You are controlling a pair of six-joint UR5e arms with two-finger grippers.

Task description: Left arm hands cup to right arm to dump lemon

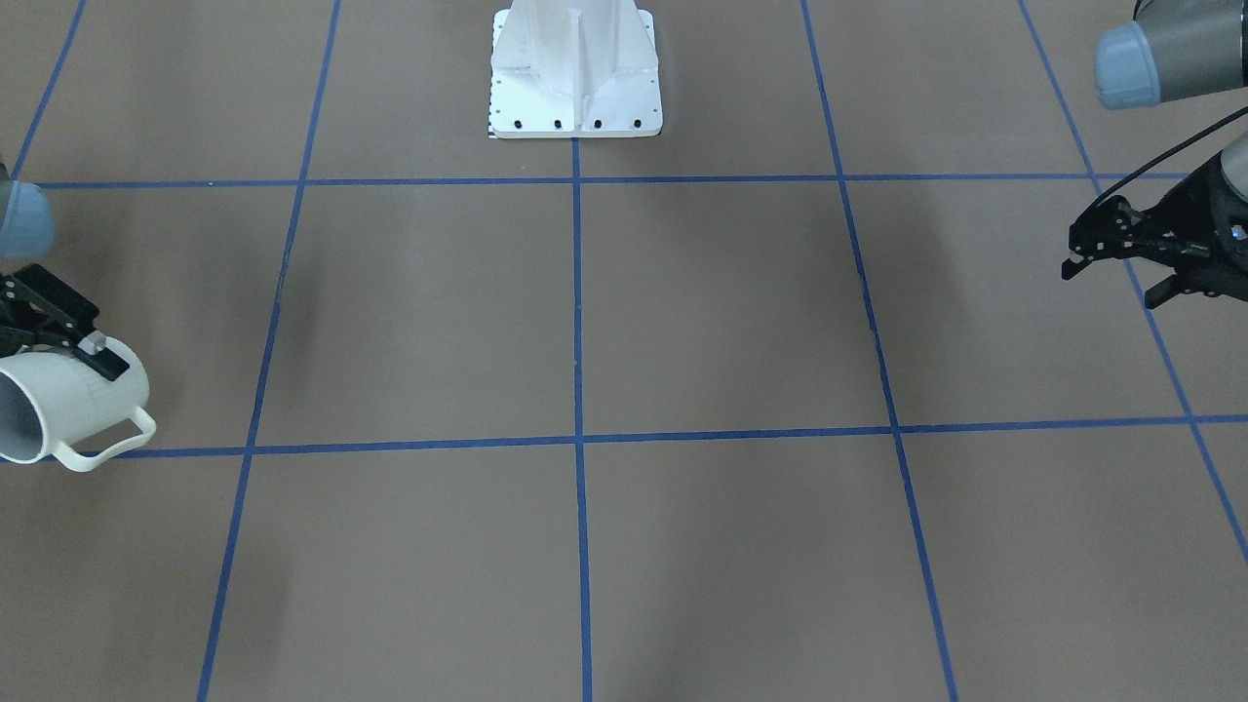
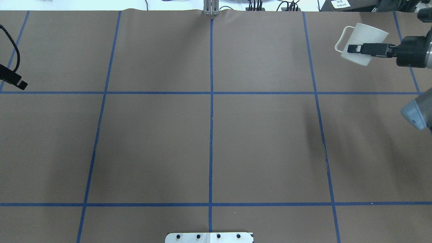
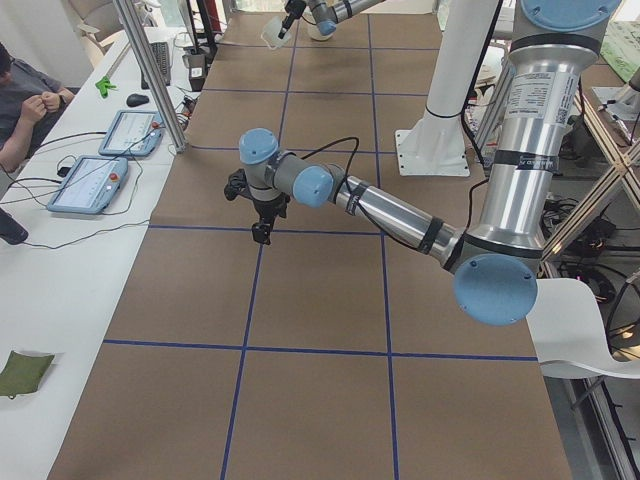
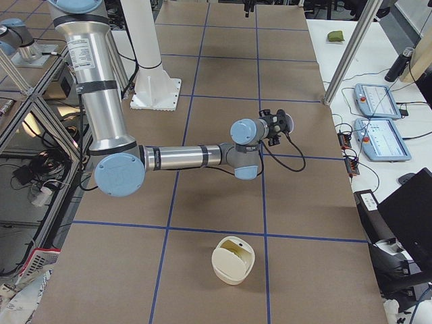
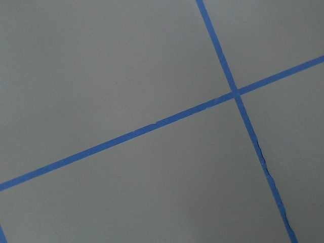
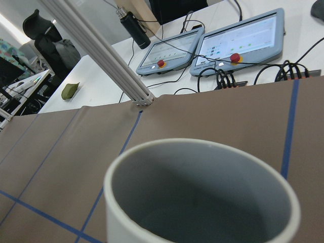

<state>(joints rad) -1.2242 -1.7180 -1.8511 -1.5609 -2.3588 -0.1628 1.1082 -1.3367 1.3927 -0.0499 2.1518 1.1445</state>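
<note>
My right gripper [image 1: 97, 356] is shut on the white cup [image 1: 58, 409] and holds it in the air, tipped well over on its side with the handle low. From overhead the cup [image 2: 366, 35] is at the far right, clamped by the right gripper [image 2: 359, 49]. The right wrist view looks into the cup [image 6: 202, 202]: its grey inside shows no lemon. My left gripper [image 1: 1111, 278] is open and empty, far off at the other side of the table. The exterior right view differs: a cream vessel [image 4: 233, 260] with something yellowish inside stands on the table.
The brown table [image 2: 209, 141] carries a grid of blue tape lines. The robot's white base plate [image 1: 575, 88] is at the near-robot edge. Operator tablets [image 6: 238, 45] and a metal post [image 6: 142, 98] stand beyond the far edge. A person [image 3: 25, 100] sits at the side desk.
</note>
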